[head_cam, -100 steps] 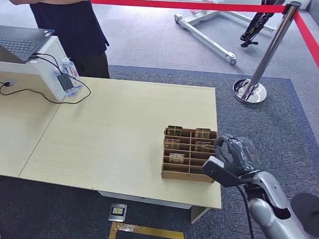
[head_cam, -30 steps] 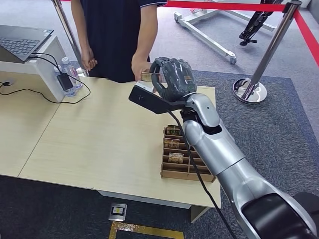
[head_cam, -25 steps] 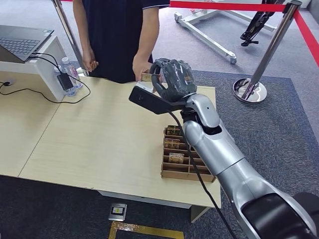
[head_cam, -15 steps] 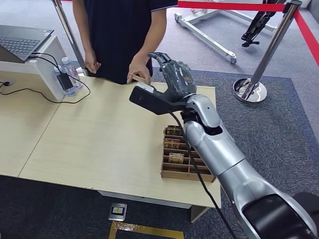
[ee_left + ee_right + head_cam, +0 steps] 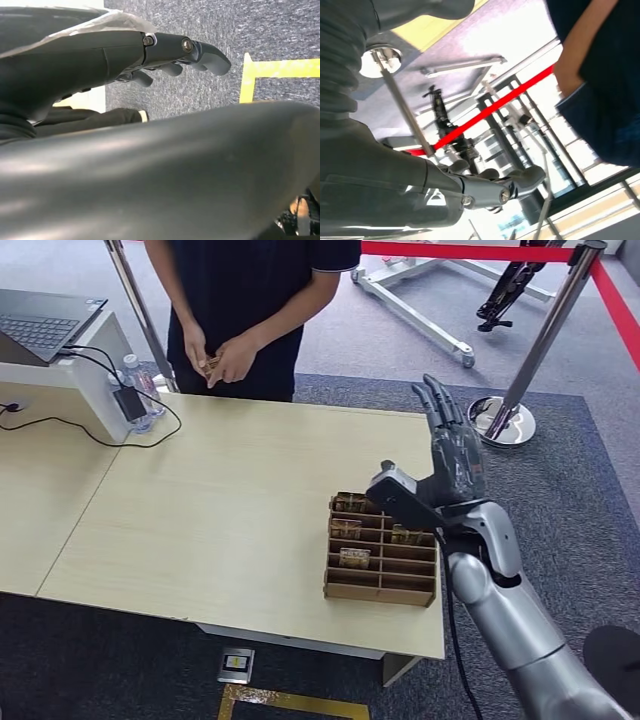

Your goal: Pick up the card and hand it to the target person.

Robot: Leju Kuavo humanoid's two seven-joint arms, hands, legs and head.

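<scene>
The card (image 5: pixel 212 365) is a small tan piece held in both hands of the person (image 5: pixel 249 290) standing at the table's far side. My right hand (image 5: pixel 450 445) is raised over the table's right end, above the card rack (image 5: pixel 381 548), with its fingers straight and spread and nothing in it. The right wrist view shows the same extended fingers (image 5: pixel 516 182) with nothing in them. My left hand (image 5: pixel 177 50) hangs over the carpet with its fingers loosely extended and nothing in it.
The brown slotted card rack holds several cards near the right front of the wooden table (image 5: pixel 226 500). A laptop (image 5: pixel 45 320), water bottle (image 5: pixel 140 375) and cables lie at the far left. A chrome stanchion (image 5: pixel 528 360) with red belt stands at right.
The person took the card from my right hand and drew it to their body. My right hand opened and pulled back to the right, over the rack.
</scene>
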